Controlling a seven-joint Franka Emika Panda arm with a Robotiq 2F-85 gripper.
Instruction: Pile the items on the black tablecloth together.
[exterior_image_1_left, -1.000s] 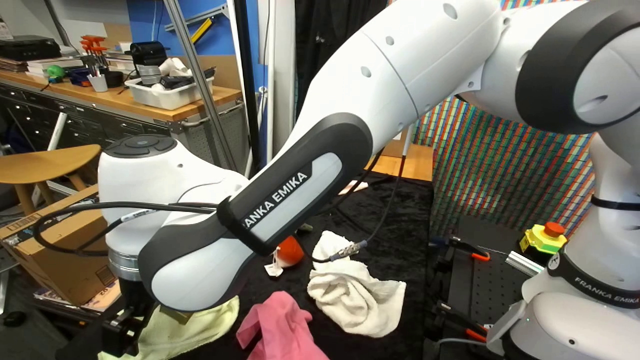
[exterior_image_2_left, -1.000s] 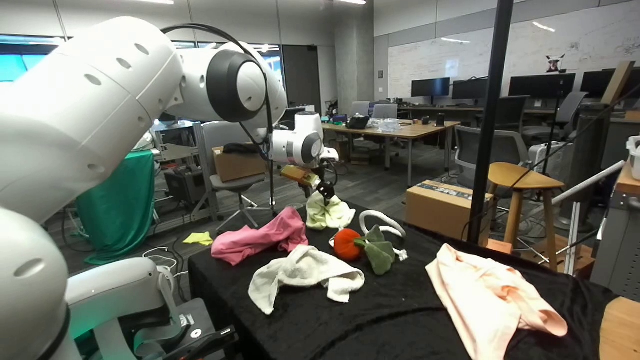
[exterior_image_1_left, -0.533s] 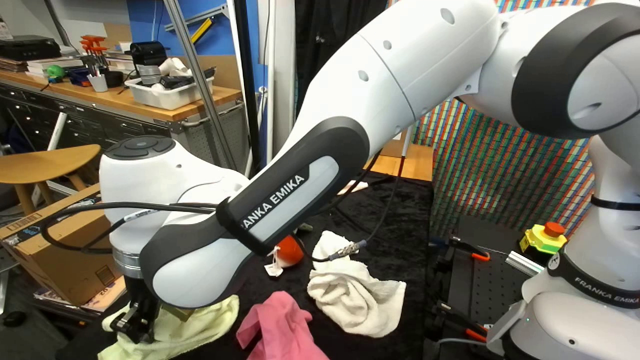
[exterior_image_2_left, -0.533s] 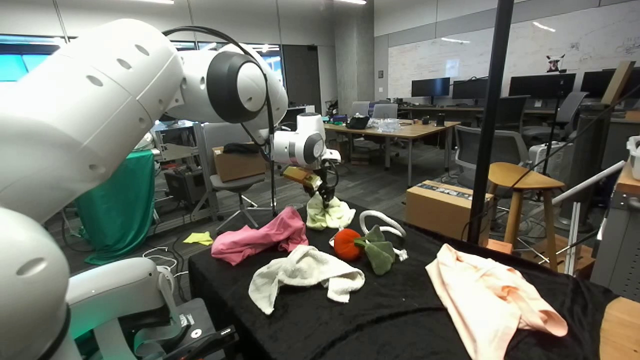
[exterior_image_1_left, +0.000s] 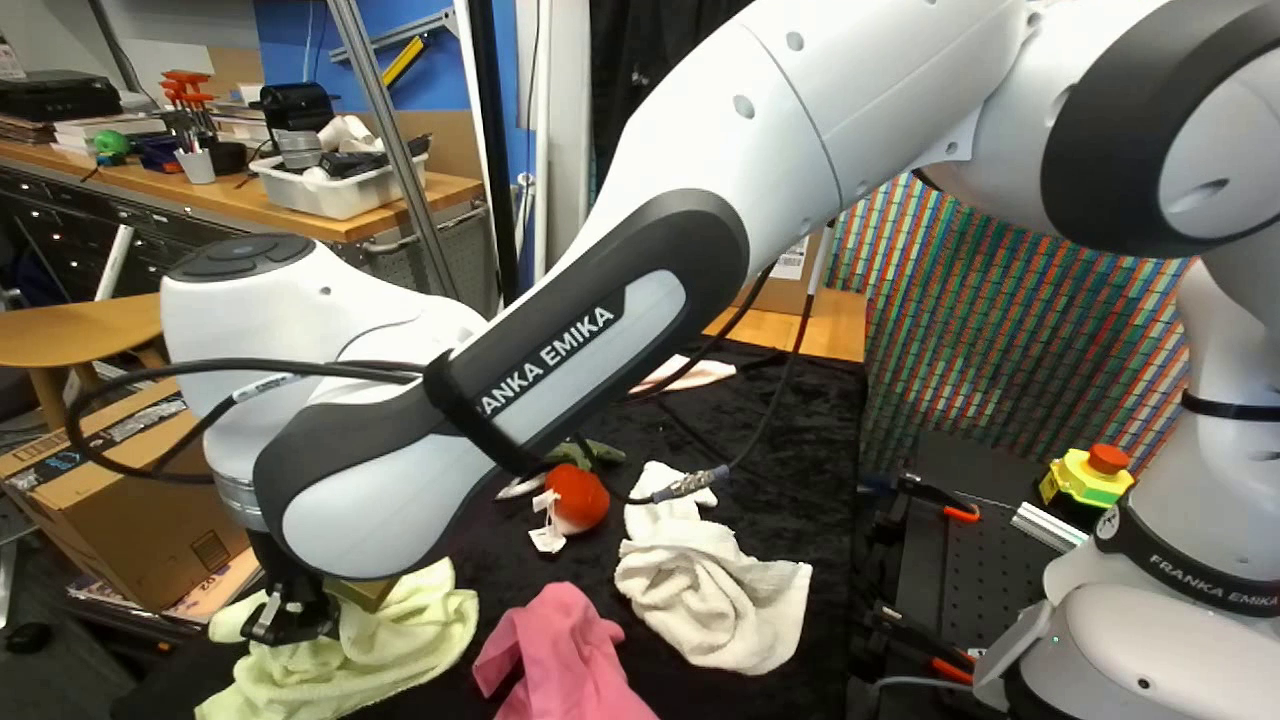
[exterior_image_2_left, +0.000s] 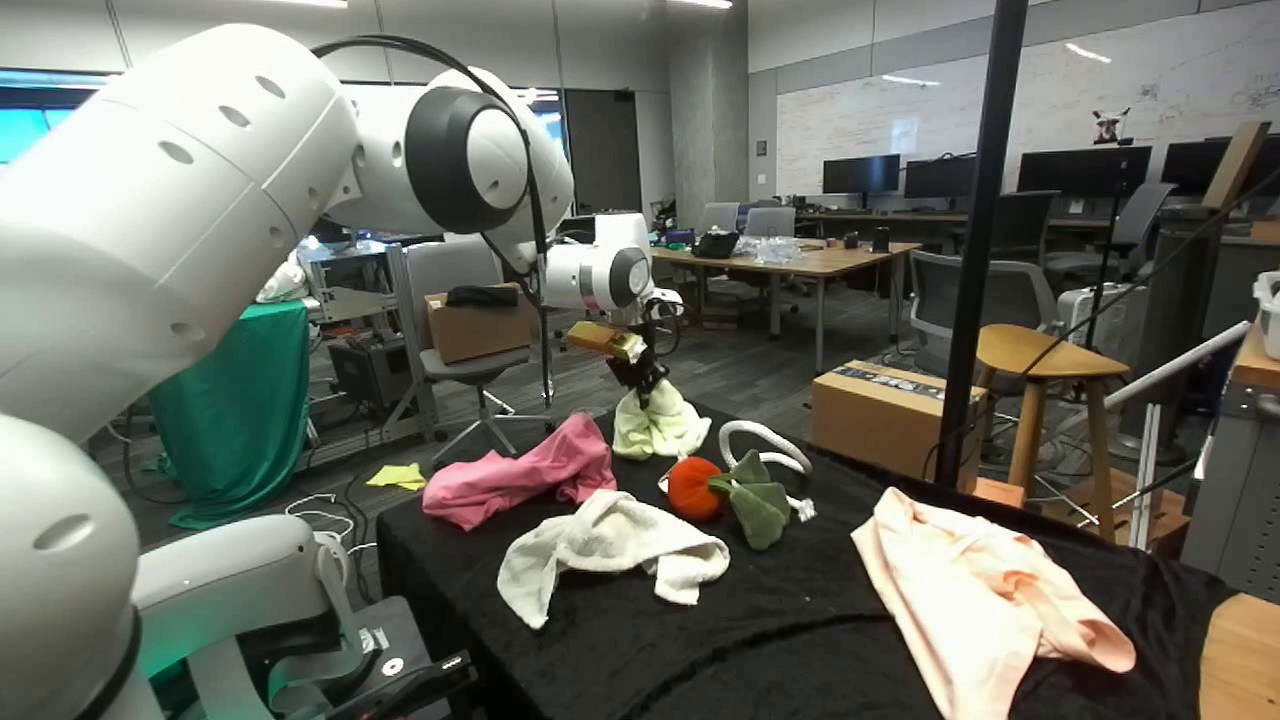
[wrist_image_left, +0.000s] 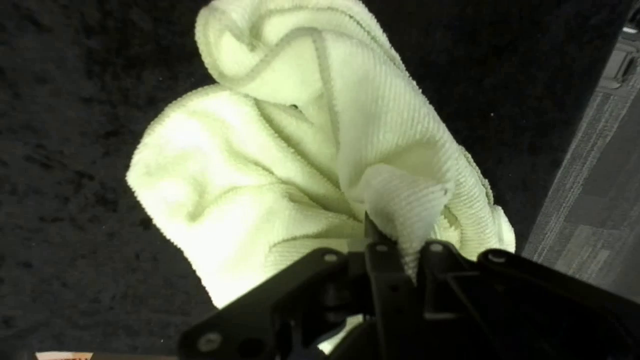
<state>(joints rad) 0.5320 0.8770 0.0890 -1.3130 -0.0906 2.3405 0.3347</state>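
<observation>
Wrist view shows your claw (wrist_image_left: 407, 250) pinching a fold of the pale green cloth (wrist_image_left: 230, 200), the rest lying on the black tablecloth (wrist_image_left: 75, 200). In an exterior view, you see the pink cloth (exterior_image_2_left: 530, 478) near it, the peach cloth (exterior_image_2_left: 985, 590) well apart.

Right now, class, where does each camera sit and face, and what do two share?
Wrist view: mounted behind the gripper, looking down at the lime cloth; the gripper shows.
An exterior view: beside the arm, looking down across the black tablecloth; arm, base and gripper show.
An exterior view: near the base, facing the whiteboard; the same parts show.
Both exterior views share the pink cloth.
</observation>
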